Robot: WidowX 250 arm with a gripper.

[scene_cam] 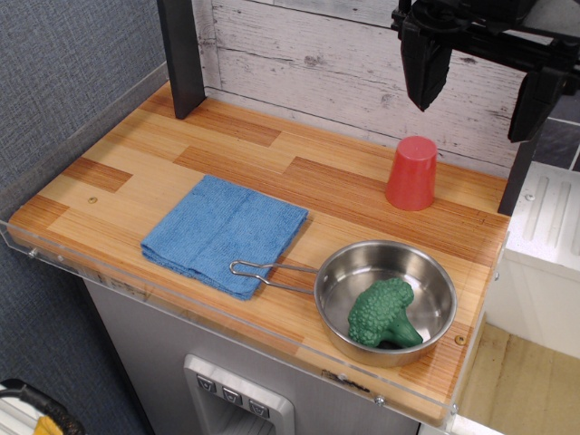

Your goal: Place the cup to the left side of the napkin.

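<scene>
observation.image, matte tapered red cup (411,173) inverted, square blue terry napkin (226,234)

A single view looks down at an angle from above the front of the wooden surface (136,181), toward the whitewashed plank wall (299,63) behind, near enough that the surface fills most of it.

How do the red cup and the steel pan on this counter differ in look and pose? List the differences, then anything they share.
The cup is matte red plastic; the pan is shiny steel. The cup stands upside down, base up; the pan sits upright and open, holding broccoli. The cup is narrow and tall; the pan is wide, shallow and has a wire handle. Both are round and rest on the wooden counter.
</scene>
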